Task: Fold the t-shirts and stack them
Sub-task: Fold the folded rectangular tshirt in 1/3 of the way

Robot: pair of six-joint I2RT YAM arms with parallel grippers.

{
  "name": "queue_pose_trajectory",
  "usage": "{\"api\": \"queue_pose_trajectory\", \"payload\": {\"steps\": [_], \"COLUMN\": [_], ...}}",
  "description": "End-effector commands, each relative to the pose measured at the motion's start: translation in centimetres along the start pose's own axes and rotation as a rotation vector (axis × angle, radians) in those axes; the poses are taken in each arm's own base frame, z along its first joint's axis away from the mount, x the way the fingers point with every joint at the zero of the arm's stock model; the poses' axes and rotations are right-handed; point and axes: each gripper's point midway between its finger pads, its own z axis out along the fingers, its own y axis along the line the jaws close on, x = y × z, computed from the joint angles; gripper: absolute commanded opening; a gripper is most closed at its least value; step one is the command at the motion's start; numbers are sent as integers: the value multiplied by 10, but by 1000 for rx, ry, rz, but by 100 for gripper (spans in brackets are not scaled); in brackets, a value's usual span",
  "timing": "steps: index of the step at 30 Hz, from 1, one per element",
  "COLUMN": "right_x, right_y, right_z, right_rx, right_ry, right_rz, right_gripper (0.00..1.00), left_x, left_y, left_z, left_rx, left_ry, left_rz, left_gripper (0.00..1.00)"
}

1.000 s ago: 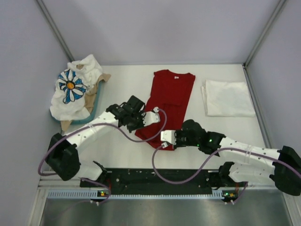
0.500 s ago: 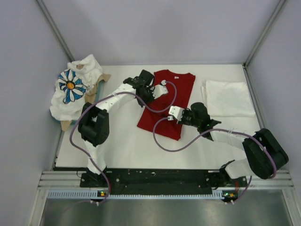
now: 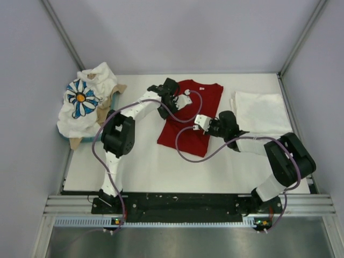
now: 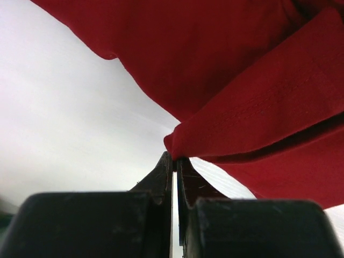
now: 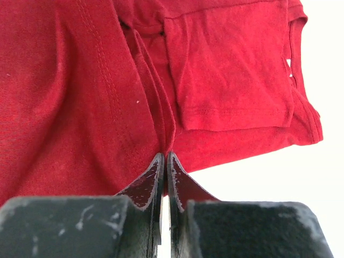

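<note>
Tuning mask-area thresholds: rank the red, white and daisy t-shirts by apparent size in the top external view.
1. red t-shirt
2. daisy t-shirt, bunched
3. white t-shirt, folded flat

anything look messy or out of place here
Yes: the daisy t-shirt sits crumpled in a heap over the tray at far left, spilling past its rim. The red t-shirt, mid-fold, and white t-shirt look tidy.
</note>
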Motion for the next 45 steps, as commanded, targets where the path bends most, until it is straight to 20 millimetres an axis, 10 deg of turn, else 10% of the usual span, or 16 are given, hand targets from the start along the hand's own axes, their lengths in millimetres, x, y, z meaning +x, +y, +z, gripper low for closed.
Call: {"api": "queue_pose_trajectory", "payload": {"steps": [1, 5, 7, 10, 16, 21, 29, 38, 45], "right_x": [-16, -4, 4, 24, 0, -32, 8, 27, 49], "right_y": [-36, -41, -60, -108, -154, -101, -31, -8, -13], "right_z": [11, 23, 25, 16, -16, -31, -10, 21, 23], "right_rx": [83, 112, 216, 440, 470, 225, 71, -19, 38], "right_ry": [-71, -27, 11, 79, 80, 104, 286, 342, 386], "right_rz": [-22, -14, 15, 127, 602, 1042, 1208, 1218, 1254], "right_gripper": [0, 0, 19, 44, 50, 52, 50, 36, 0], "left_x": [-7, -6, -5, -16, -35, -39, 9, 60, 79], "left_y": [12, 11, 24, 60, 133, 54, -62, -76, -99], "left_z": [-1, 7, 8, -2, -57, -81, -54, 7, 20], "left_rx": [-33, -23, -79, -200, -302, -23, 123, 69, 118], "left_ry": [-6, 5, 18, -16, -191, -314, -187, 47, 102], "left_rz": [-18, -20, -26, -79, -273, -107, 73, 84, 128], "left_gripper": [0, 4, 17, 33, 45, 41, 39, 38, 38]}}
